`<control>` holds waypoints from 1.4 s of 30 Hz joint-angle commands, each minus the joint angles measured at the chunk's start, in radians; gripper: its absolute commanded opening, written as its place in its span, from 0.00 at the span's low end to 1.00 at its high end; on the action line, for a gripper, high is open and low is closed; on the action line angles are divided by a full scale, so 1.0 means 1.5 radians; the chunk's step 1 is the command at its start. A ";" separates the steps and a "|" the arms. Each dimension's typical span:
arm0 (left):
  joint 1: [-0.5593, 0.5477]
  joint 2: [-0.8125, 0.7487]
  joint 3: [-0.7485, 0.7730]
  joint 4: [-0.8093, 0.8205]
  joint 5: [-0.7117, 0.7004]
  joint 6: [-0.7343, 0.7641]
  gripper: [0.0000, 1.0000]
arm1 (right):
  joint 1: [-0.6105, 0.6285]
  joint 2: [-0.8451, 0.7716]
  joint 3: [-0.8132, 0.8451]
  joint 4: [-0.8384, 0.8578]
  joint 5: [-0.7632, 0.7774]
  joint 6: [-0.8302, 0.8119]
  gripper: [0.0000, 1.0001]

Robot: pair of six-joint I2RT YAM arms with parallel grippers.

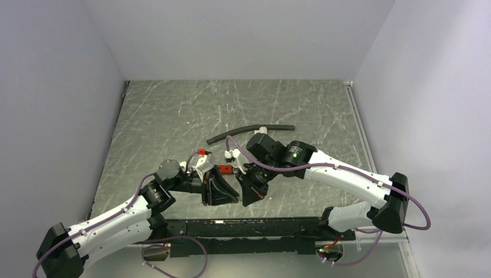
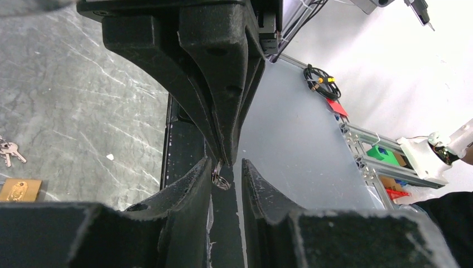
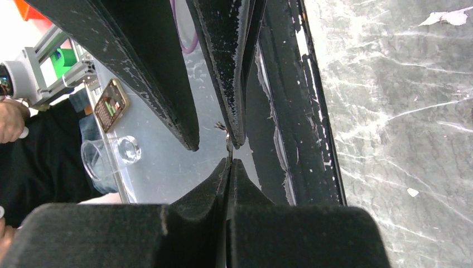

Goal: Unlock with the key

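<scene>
Right wrist: the right gripper (image 3: 228,165) is clamped on the key (image 3: 228,148), held aloft. The left gripper (image 3: 215,144) stands spread around the key's free end, not gripping. I judge this a handover or regrip. Next move: close left squarely, then release right. Only the left wrist view shows the brass padlock (image 2: 19,190), lying farther off on the counter (image 2: 83,111).

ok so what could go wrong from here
The key is pinched only at the very tips of the shut right gripper, so it could slip or twist. The left gripper is open around it; if the right lets go first, the key may drop by the black rail.
</scene>
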 commanded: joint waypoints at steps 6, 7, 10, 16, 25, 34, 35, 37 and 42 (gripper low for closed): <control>-0.019 0.009 0.013 -0.001 0.008 0.006 0.28 | 0.001 -0.021 0.006 0.029 -0.006 0.007 0.00; -0.020 0.006 0.013 -0.007 0.001 0.008 0.27 | 0.001 -0.022 0.005 0.030 -0.006 0.008 0.00; -0.023 -0.004 0.009 -0.008 -0.008 0.006 0.21 | 0.001 -0.023 0.002 0.033 -0.007 0.009 0.00; -0.023 -0.010 0.005 -0.005 -0.019 -0.003 0.05 | 0.001 -0.023 -0.002 0.039 -0.003 0.013 0.00; -0.025 -0.048 0.008 -0.064 -0.060 0.017 0.00 | -0.003 -0.032 0.006 0.031 0.014 0.011 0.00; -0.027 -0.073 0.020 -0.123 -0.135 0.010 0.00 | -0.054 -0.054 0.030 0.006 0.121 0.030 0.47; -0.027 -0.082 0.025 -0.139 -0.154 0.011 0.00 | -0.078 -0.068 0.022 0.012 0.131 0.037 0.55; -0.027 -0.102 0.033 -0.172 -0.197 0.009 0.00 | -0.128 -0.097 0.002 0.032 0.152 0.054 0.63; -0.027 -0.162 0.049 -0.251 -0.294 0.015 0.00 | -0.189 -0.135 -0.069 0.074 0.312 0.130 0.67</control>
